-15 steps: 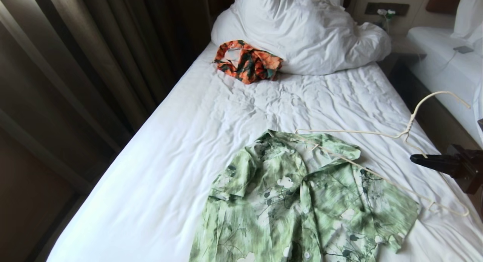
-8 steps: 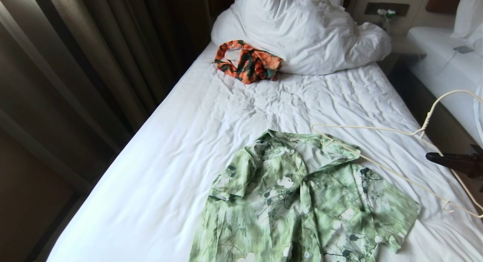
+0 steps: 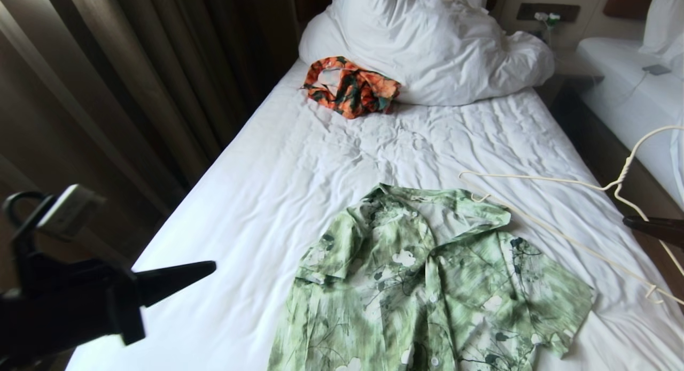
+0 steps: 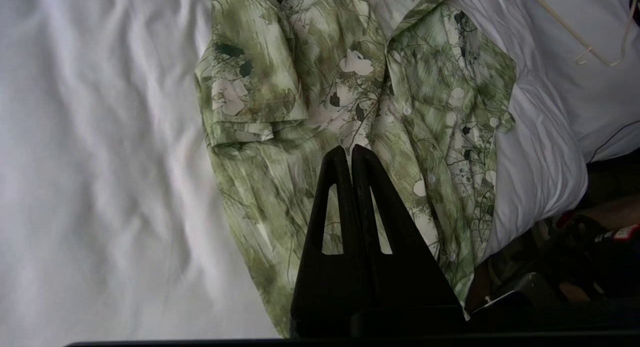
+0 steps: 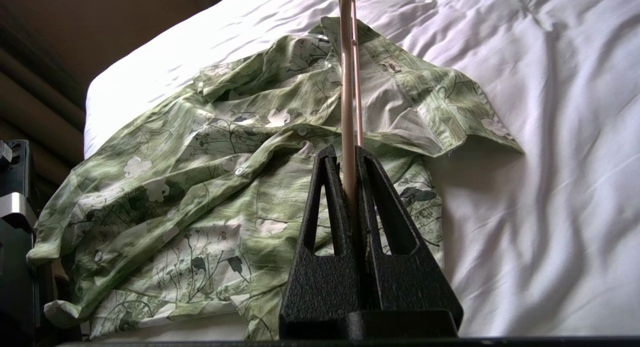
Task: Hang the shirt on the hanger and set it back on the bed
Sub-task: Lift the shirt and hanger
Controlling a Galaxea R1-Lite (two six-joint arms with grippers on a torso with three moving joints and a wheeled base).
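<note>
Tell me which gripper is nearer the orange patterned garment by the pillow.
Left, I judge. The left gripper hovers over the bed's left edge, well short of the orange, black and teal patterned garment. The right gripper is off to the far right, clamping the cream wire hanger.

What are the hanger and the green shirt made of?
The hanger looks like thin wire with a smooth cream coating; it could be plastic, since it is so slim and bent into a hook. The shirt looks like light woven cloth, maybe cotton: it creases and lies limp on the bed.
</note>
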